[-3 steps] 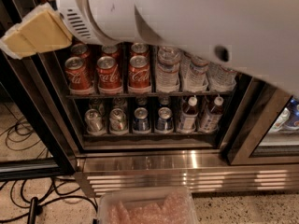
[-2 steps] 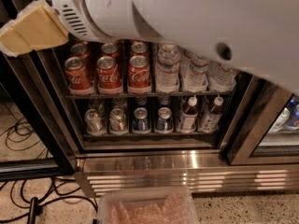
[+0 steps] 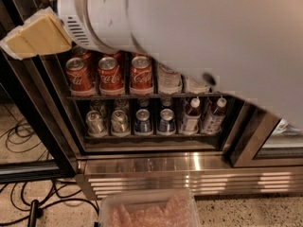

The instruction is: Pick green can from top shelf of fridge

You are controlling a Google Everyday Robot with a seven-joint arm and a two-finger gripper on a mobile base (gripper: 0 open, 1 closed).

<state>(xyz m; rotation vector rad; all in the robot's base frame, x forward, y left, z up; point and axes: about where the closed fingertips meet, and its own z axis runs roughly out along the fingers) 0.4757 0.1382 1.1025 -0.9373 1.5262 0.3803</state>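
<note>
The arm (image 3: 199, 37) blocks the upper fridge (image 3: 156, 167), hiding top shelf and green can, and the gripper (image 3: 21, 41), its spread impossible to tell, hovers at the fridge's upper left: an approach step, needing sight of the can next.

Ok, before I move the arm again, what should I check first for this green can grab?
1. Green can in sight: not ok. None shows; the arm covers the upper part of the fridge.
2. Top shelf in view: not ok. Only the rack of red cola cans and the rack below it show.
3. Claw located: ok. Upper left, in front of the fridge's dark frame.
4. Claw empty: cannot tell.
5. Claw level with the top shelf: cannot tell, the shelf is hidden.
6. Floor cables clear of the base: cannot tell.
</note>
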